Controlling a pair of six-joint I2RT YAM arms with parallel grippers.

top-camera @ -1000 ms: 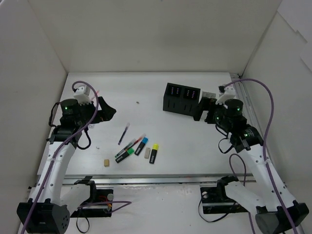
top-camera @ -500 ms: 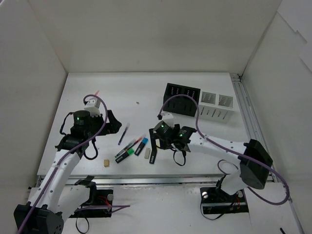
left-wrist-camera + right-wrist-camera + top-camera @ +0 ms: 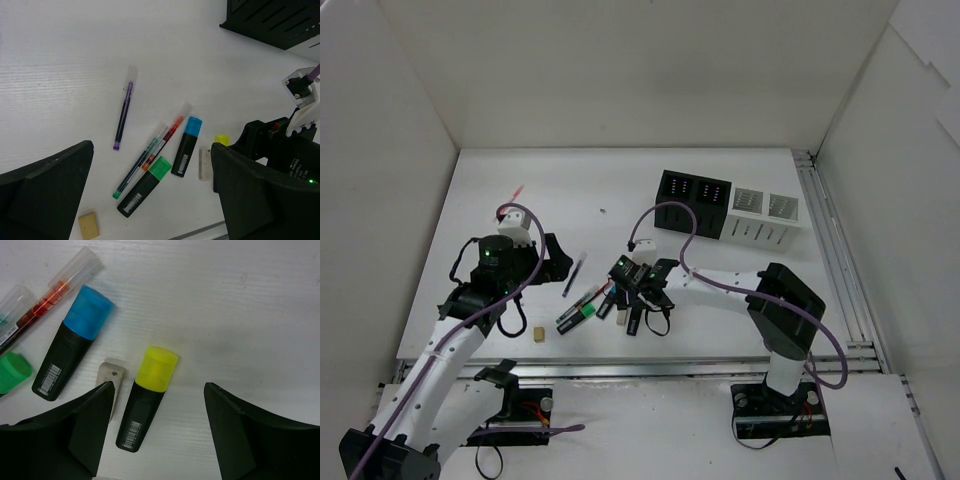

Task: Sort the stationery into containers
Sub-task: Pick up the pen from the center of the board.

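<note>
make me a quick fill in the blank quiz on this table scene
1. The right gripper hovers over the highlighter with the ____ cap.
2. In the right wrist view, the pale eraser lies on that highlighter's ____ side.
3. The container beside the white container is ____.
4. The left gripper has its jaws ____.
Missing words: yellow; left; black; open.
</note>
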